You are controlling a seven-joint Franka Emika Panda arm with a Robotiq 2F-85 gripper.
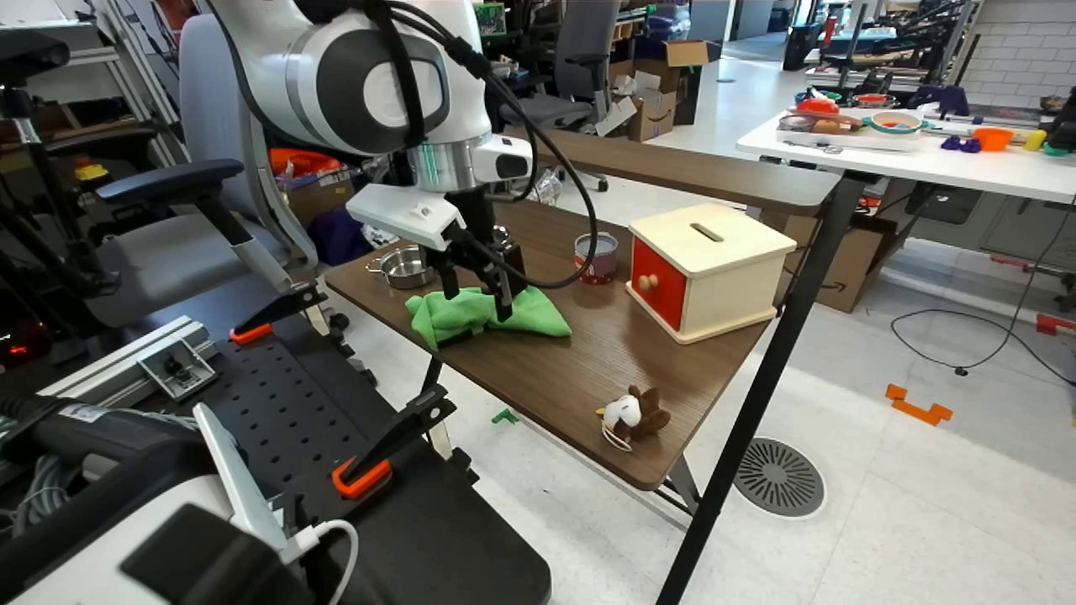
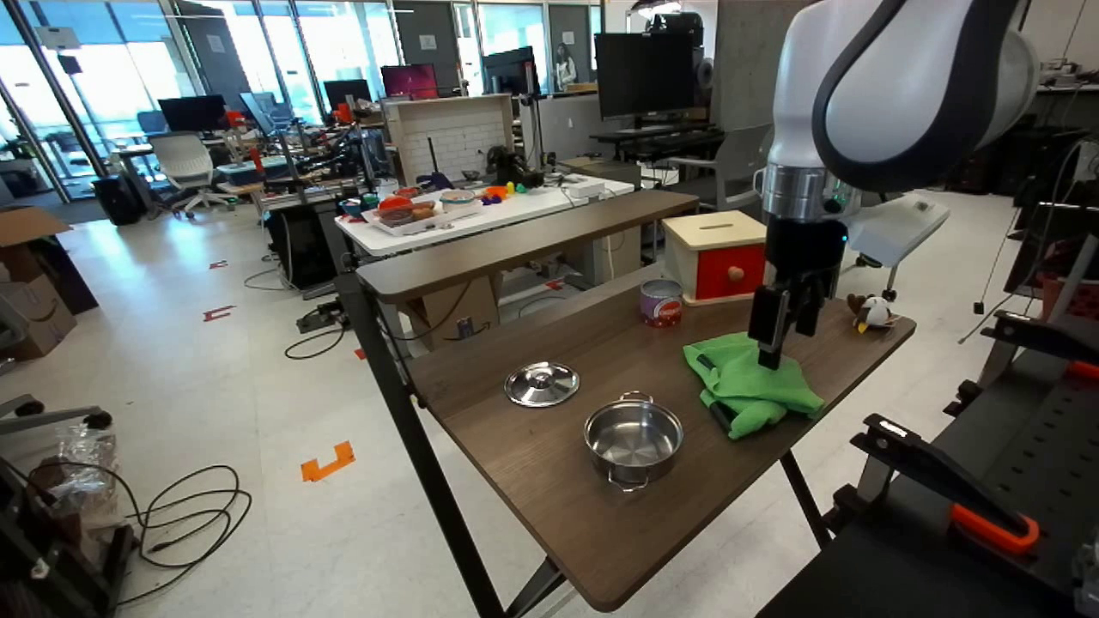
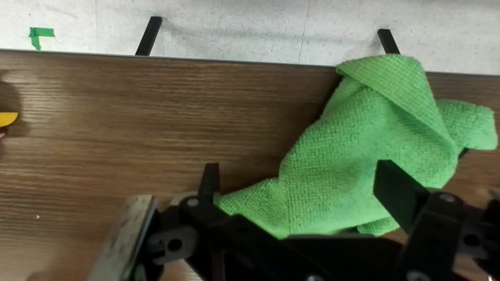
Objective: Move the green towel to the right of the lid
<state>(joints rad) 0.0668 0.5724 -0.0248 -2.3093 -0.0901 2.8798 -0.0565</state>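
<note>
The green towel (image 1: pixel 538 318) lies crumpled on the brown table, near its edge; it also shows in an exterior view (image 2: pixel 745 386) and the wrist view (image 3: pixel 336 156). Dark bits show at its folds. My gripper (image 3: pixel 298 168) is open, its fingers wide apart above the towel with nothing between them but air. It points down over the towel in both exterior views (image 1: pixel 477 305) (image 2: pixel 787 348); whether a fingertip touches the cloth I cannot tell. The round silver lid (image 2: pixel 542 386) lies flat on the table, beyond the pot from the towel. The lid is out of the wrist view.
A steel pot (image 2: pixel 634 439) stands between lid and towel. A can (image 2: pixel 661 304) and a wooden box with a red door (image 1: pixel 706 273) stand behind the towel. A small toy bird (image 1: pixel 632 413) sits near a table corner. A raised shelf (image 2: pixel 532 245) runs along the table.
</note>
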